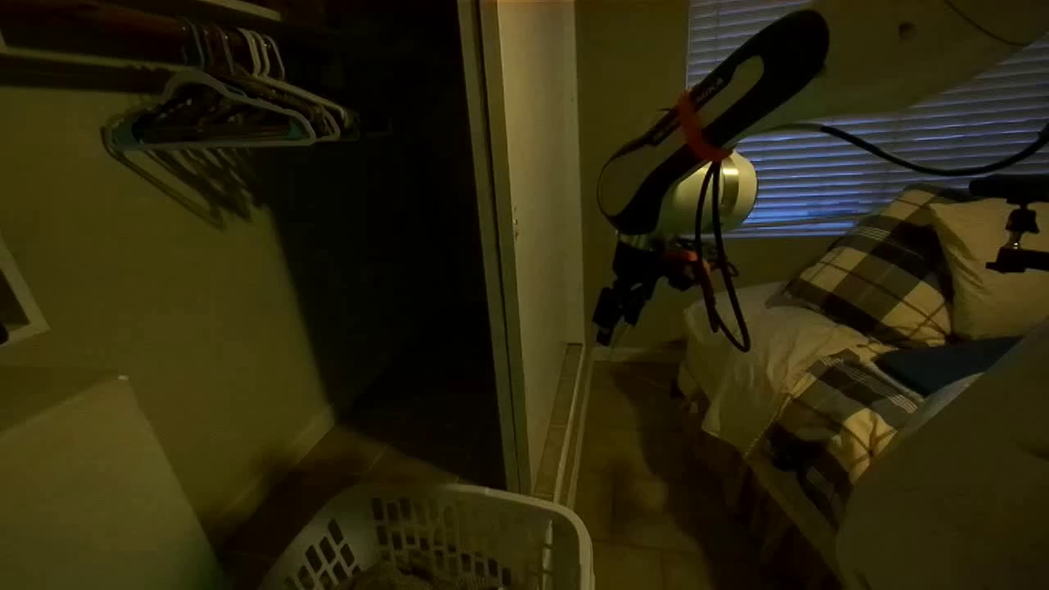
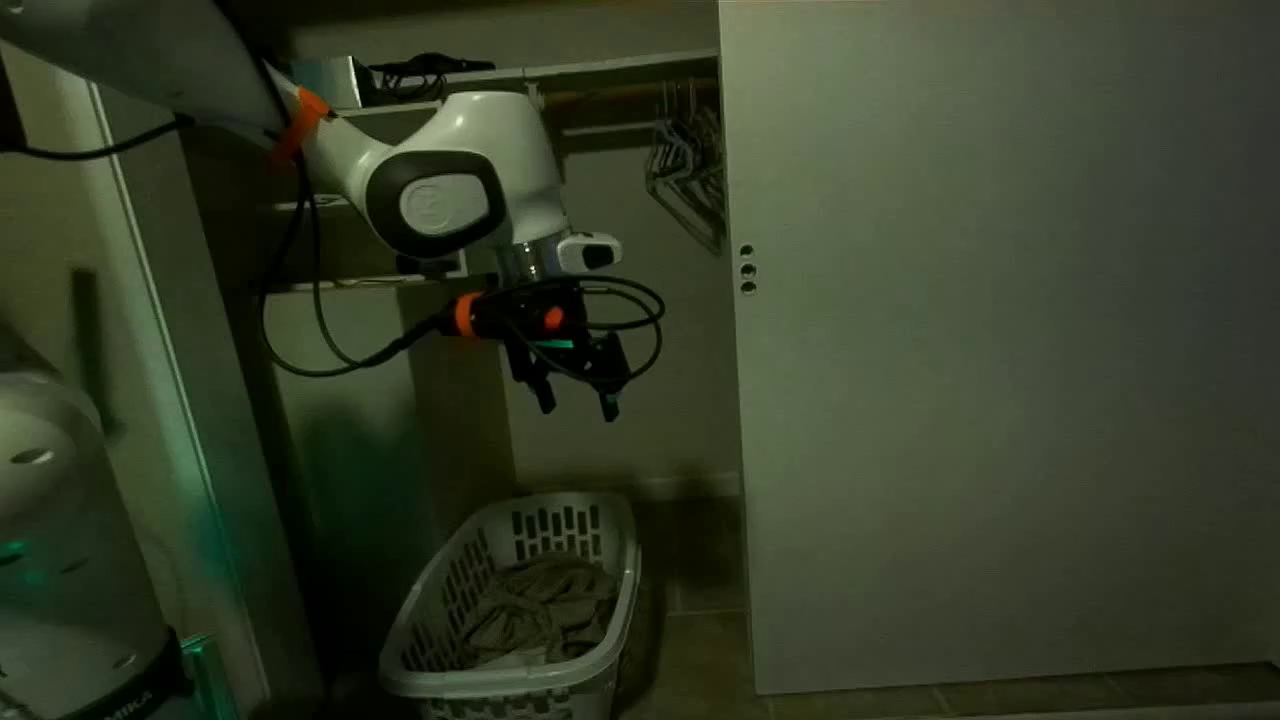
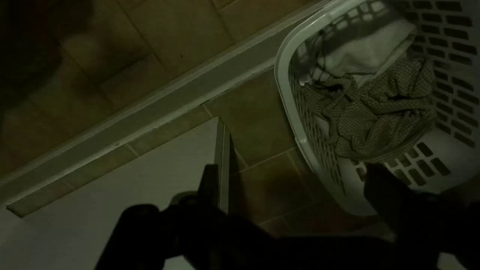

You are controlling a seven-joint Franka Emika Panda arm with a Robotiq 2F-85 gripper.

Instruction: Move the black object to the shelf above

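Robotiq gripper (image 2: 579, 404) hung high, its 2 fingers (image 3: 380, 183) spread, nothing between them. In an exterior view a black corded appliance (image 2: 435, 66) lay on the top shelf (image 2: 640, 64); a smaller dark shape (image 2: 425, 266) showed lower down. Could not settle which was the task's object; if the corded piece, the job looked done.

Risks, as judged: any lift might catch the hanging cable (image 2: 312, 374) on the shelf edge or tangle it with the hangers (image 1: 229, 145). A sideways swing might knock the sliding door (image 2: 1000, 350), whose edge showed beside 1 finger in the wrist view. Snagging the appliance's cord might drag it down, perhaps into the laundry basket (image 3: 284, 71).

Poorly seen: light very dim, gripper near silhouette; lower dark shape perhaps partly behind the Panda arm (image 2: 430, 205); dark scrap (image 1: 2, 333) cut off at an exterior view's left edge; neither black item visible in the wrist view.
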